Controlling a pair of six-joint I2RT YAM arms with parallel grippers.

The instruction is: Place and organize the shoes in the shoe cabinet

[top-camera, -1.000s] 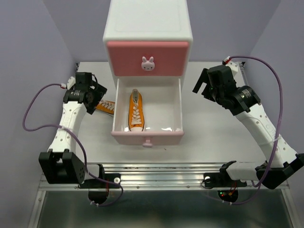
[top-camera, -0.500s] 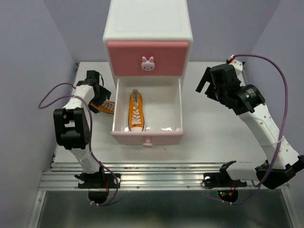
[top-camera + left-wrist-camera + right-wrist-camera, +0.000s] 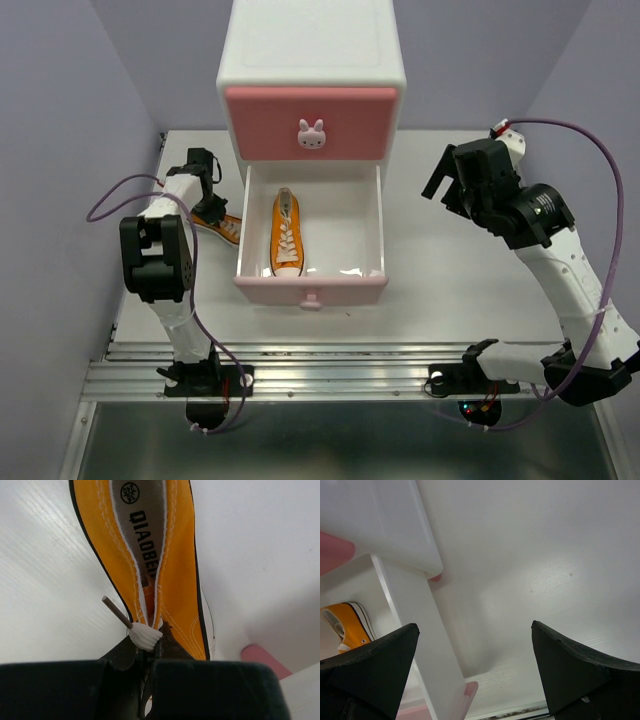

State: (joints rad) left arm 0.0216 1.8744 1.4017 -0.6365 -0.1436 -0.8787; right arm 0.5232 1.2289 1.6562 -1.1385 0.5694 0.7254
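Observation:
One orange shoe lies lengthwise in the open lower drawer of the white shoe cabinet. A second orange shoe lies on the table just left of that drawer. My left gripper is down on it. In the left wrist view the jaws are pinched on the upper of this orange shoe, whose opening is squeezed narrow. My right gripper hovers to the right of the cabinet, open and empty. The right wrist view shows the drawer wall and the shoe inside.
The darker pink upper drawer with its bunny knob is closed. The open lower drawer reaches toward the near edge of the table. Purple walls close in on both sides. A metal rail runs along the near edge.
My left gripper has closed on the orange shoe beside the drawer, and the left arm has come down closer to the table top. The right arm has drifted slightly right.

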